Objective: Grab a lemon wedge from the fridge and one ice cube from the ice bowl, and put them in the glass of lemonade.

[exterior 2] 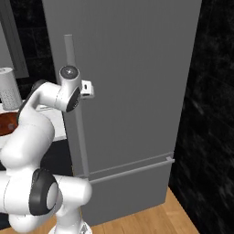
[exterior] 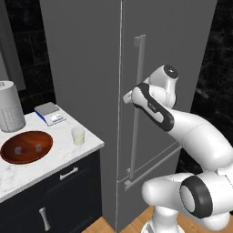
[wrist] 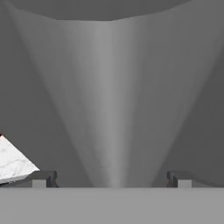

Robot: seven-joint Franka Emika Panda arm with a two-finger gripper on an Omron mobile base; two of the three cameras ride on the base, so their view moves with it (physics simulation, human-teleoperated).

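The left base view takes in the white marble counter (exterior: 54, 154) at about 8 o'clock, carrying the wide shallow reddish-brown wooden ice bowl (exterior: 26, 146) with two pale cubes in it, the small clear glass of pale yellow-green lemonade (exterior: 78, 135) just beside the bowl toward 3 o'clock, a flat blue-and-white scale (exterior: 50, 113) behind them, and a tall white perforated cylinder (exterior: 10, 106) at the far left. The right base view catches only a sliver of the bowl (exterior 2: 7, 123) and the cylinder (exterior 2: 9, 87) at 9 o'clock, but shows the whole width of the tall grey fridge (exterior 2: 132, 91), its door closed, and the horizontal bar of the lower drawer (exterior 2: 132, 169).

The fridge's long grey bar handle (exterior: 136, 104) runs straight up and down, its long axis from 12 to 6 o'clock, mounted near the door's edge next to the counter.

The two-finger gripper (wrist: 112, 178) sits right at that handle, roughly halfway up it. In the hand view the dark fingertips (wrist: 43, 178) stand far apart at 7 and 5 o'clock, released and grasping nothing, while the handle (wrist: 109, 109) looms as a broad pale band running from 12 to 6 o'clock between them, very close to the camera. Whether the pads touch the bar I cannot tell. A corner of the marble counter (wrist: 13, 162) shows at 8 o'clock there.
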